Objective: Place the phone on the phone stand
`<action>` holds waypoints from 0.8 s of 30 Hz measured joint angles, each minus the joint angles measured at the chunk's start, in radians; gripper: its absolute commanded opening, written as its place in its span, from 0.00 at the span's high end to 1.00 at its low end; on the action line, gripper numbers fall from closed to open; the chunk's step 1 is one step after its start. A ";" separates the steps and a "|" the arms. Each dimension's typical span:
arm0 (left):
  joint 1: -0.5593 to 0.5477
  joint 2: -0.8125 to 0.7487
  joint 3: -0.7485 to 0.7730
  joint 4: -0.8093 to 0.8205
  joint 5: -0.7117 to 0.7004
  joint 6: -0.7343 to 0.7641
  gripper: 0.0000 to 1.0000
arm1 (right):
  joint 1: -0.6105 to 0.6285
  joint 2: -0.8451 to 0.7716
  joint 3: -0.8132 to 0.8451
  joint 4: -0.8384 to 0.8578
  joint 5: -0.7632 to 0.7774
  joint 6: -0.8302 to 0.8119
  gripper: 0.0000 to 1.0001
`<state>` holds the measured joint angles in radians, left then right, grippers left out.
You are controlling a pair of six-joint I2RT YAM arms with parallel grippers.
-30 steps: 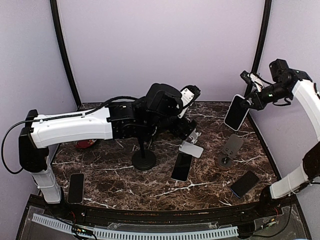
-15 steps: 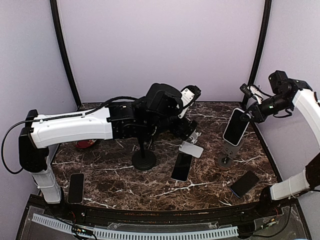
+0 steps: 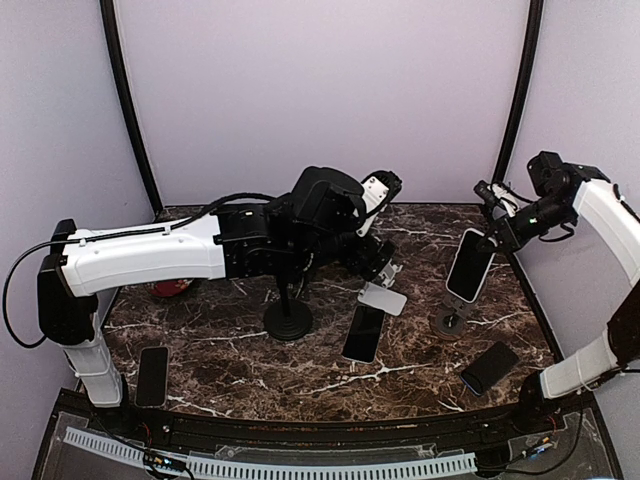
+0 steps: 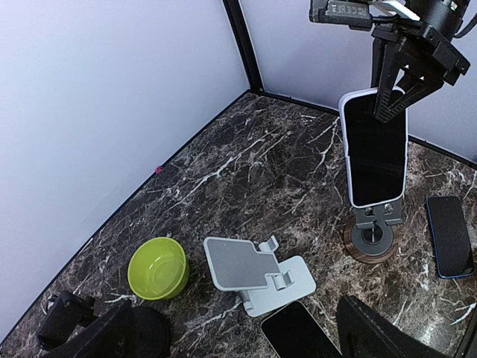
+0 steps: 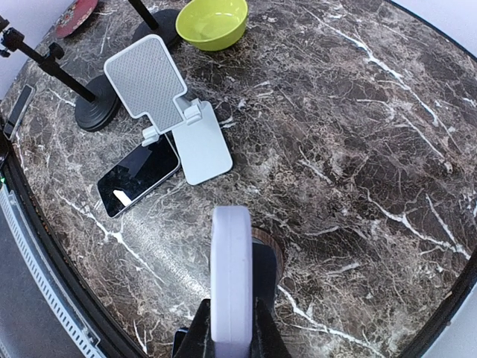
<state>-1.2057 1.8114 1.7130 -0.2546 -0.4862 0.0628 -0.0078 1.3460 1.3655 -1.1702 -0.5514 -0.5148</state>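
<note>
A: Checking risk before release. What can go wrong?
B: Phone (image 3: 470,265) hangs upright at 3 o'clock of the table (image 3: 230,365), pinched at its top edge only. Its lower edge is right at the cradle of the phone stand (image 4: 371,240); can't tell if it's seated behind the lip. Let go off the lip and, my guess, it slides off the front or tips back. A top-edge pinch also lets it swing.
A: Stand itself?
B: Small round base, tall load. A sideways nudge could topple it toward the spare phone (image 3: 489,367) at 5 o'clock.
A: End effectors?
B: Right gripper (image 3: 497,230) is pressed together on the phone's top edge, touching nothing else. Left gripper (image 4: 237,328) is spread wide, holding nothing, hovering over the white folding stand (image 4: 250,270) near centre.
</note>
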 measured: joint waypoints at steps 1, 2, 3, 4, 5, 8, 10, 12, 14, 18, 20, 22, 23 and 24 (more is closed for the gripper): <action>0.000 0.000 0.000 0.000 0.000 0.000 0.05 | 0.000 0.003 -0.006 0.004 0.003 0.002 1.00; 0.000 0.000 0.000 0.000 0.000 0.000 0.06 | 0.000 0.003 -0.011 0.008 0.006 0.004 1.00; 0.000 0.000 0.000 0.000 0.000 0.000 0.06 | 0.000 0.004 -0.018 0.012 0.010 0.007 1.00; 0.000 0.000 0.000 0.000 0.000 0.000 0.05 | 0.000 0.004 -0.024 0.016 0.011 0.010 1.00; 0.000 0.000 0.000 0.000 0.000 0.000 0.06 | 0.000 0.004 -0.030 0.019 0.013 0.015 1.00; 0.000 0.000 0.000 0.000 0.000 0.000 0.06 | 0.000 0.004 -0.045 0.029 0.014 0.024 1.00; 0.000 0.000 -0.001 0.000 0.000 0.000 0.06 | 0.000 0.004 -0.058 0.041 0.013 0.032 1.00; 0.000 0.000 -0.001 0.000 0.000 0.000 0.06 | 0.000 0.004 -0.072 0.053 0.009 0.039 1.00; 0.000 0.000 -0.001 0.000 0.000 0.000 0.05 | 0.000 0.004 -0.086 0.065 0.004 0.045 1.00; 0.000 0.000 -0.001 0.000 0.000 0.000 0.06 | 0.000 0.004 -0.103 0.077 -0.002 0.050 1.00; 0.000 0.000 -0.001 0.000 0.000 0.000 0.05 | 0.000 0.004 -0.108 0.080 -0.005 0.050 1.00; 0.000 0.001 -0.001 0.000 0.000 0.000 0.06 | 0.000 0.004 -0.110 0.080 -0.005 0.050 1.00; 0.000 0.001 -0.001 0.001 0.000 0.000 0.06 | 0.000 0.004 -0.110 0.081 -0.005 0.050 1.00; 0.000 0.002 -0.001 0.002 0.000 0.000 0.05 | 0.000 0.004 -0.110 0.080 -0.005 0.050 1.00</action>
<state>-1.2057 1.8133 1.7119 -0.2527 -0.4866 0.0628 -0.0078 1.3502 1.2556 -1.0897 -0.5568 -0.4652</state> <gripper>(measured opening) 0.944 0.103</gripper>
